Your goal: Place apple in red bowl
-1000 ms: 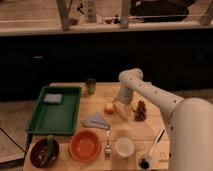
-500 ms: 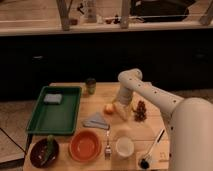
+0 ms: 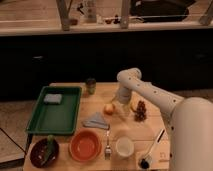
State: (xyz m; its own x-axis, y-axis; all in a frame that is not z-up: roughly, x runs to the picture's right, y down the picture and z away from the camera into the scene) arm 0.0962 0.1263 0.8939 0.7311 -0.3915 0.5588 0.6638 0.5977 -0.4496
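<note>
The apple (image 3: 108,108) lies on the wooden bench (image 3: 102,95), near its middle, just left of the claw (image 3: 121,106). The claw hangs low above the bench, right beside the apple; I cannot tell if it is apart or together, or if it touches the fruit. The red bowl (image 3: 85,146) stands at the front of the bench, well apart from the apple, and nothing is seen in it.

Compared with half a second ago, the apple and all other things are in the same places; the arm has shifted slightly left.

By count: one apple, one red bowl, one dark bowl (image 3: 44,153) with something green inside at the front left, one white cup (image 3: 124,147), one fork (image 3: 107,145), one grey cloth (image 3: 96,120), one green tray (image 3: 56,110) holding one blue sponge (image 3: 52,98), one dark can (image 3: 90,85), one bunch of dark grapes (image 3: 141,110), and one long brush (image 3: 151,150) at the front right.
</note>
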